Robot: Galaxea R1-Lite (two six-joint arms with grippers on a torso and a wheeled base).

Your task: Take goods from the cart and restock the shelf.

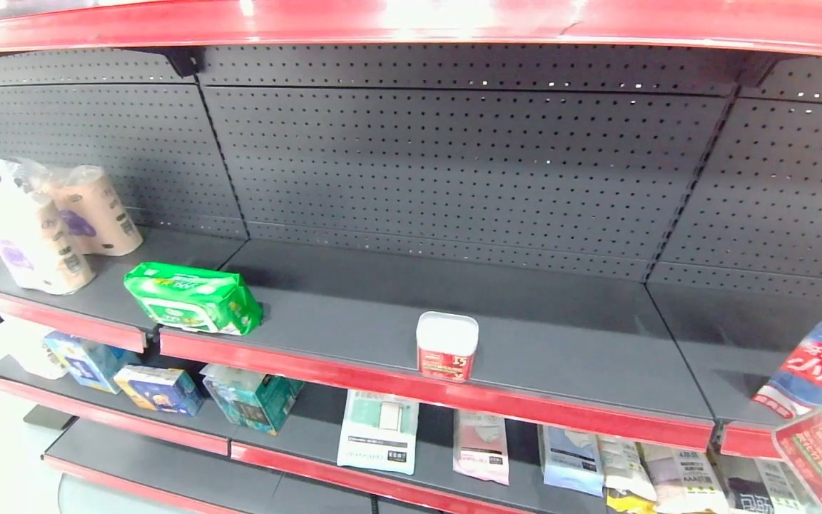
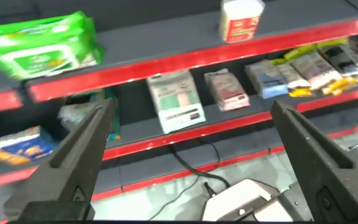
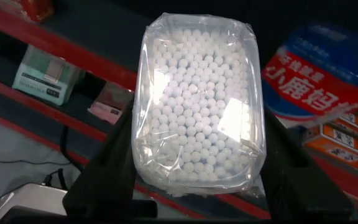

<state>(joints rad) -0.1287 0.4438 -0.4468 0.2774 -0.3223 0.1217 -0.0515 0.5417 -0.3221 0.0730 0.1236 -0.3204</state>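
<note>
My right gripper [image 3: 199, 149] is shut on a clear-lidded tub of cotton swabs [image 3: 197, 93], its dark fingers [image 3: 114, 162] pressing both long sides. In the head view this red-sided tub [image 1: 818, 442] hangs at the lower right, in front of the shelf's red edge [image 1: 411, 389]. My left gripper [image 2: 192, 112] is open with nothing between its fingers [image 2: 73, 162], held low before the lower shelves. On the middle shelf board [image 1: 539, 335] stand a green wipes pack [image 1: 193, 296] and a small red tub with a white lid [image 1: 447, 345].
Wrapped paper rolls [image 1: 47, 221] stand at the shelf's left end, and a blue and red bag [image 1: 818, 368] lies at its right end. Boxes and flat packs [image 1: 379, 432] stand on the shelf just below. The board between the small tub and the bag is bare.
</note>
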